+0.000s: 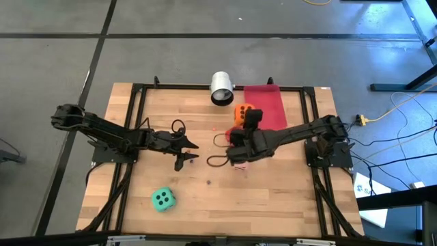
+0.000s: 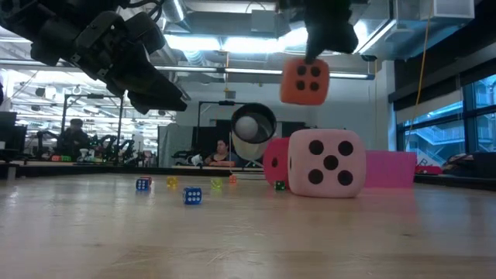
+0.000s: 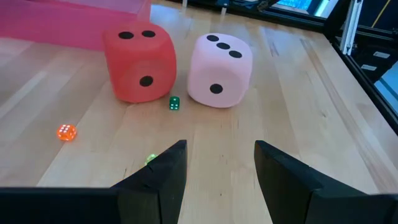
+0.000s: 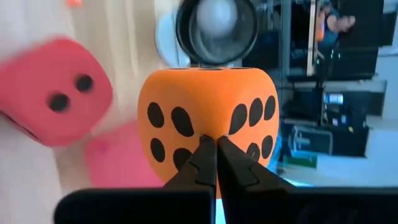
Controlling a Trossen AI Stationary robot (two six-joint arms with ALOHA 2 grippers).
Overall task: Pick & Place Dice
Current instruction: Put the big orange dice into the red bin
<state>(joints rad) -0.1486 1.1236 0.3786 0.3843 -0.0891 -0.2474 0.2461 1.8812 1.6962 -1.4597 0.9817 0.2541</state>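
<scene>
The orange die (image 2: 304, 81) hangs in the air under my right gripper (image 4: 216, 149), which is shut on it above the table's middle (image 1: 247, 119). The red die (image 3: 138, 62) and the pink die (image 3: 221, 68) sit side by side on the wood, their bottom faces down, below and beside the orange one (image 2: 325, 163). The green die (image 1: 162, 199) rests alone near the table's near left corner. My left gripper (image 3: 219, 158) is open and raised, short of the red and pink dice on their left (image 1: 188, 156). My right gripper pinches the orange die at the edge where two of its pip faces meet (image 4: 214, 134), between two fingers that are almost together. The fingers come down from above onto the die's top (image 2: 308, 62). The die hangs below them, lifted clear of the table and slightly tilted.
A white cup (image 1: 222, 89) lies on its side at the far edge, beside the flat red tray (image 1: 266, 102). Several tiny dice (image 2: 192, 196) are scattered on the wood. Black frame rails (image 1: 136, 123) run along the table's sides. People sit in the room beyond.
</scene>
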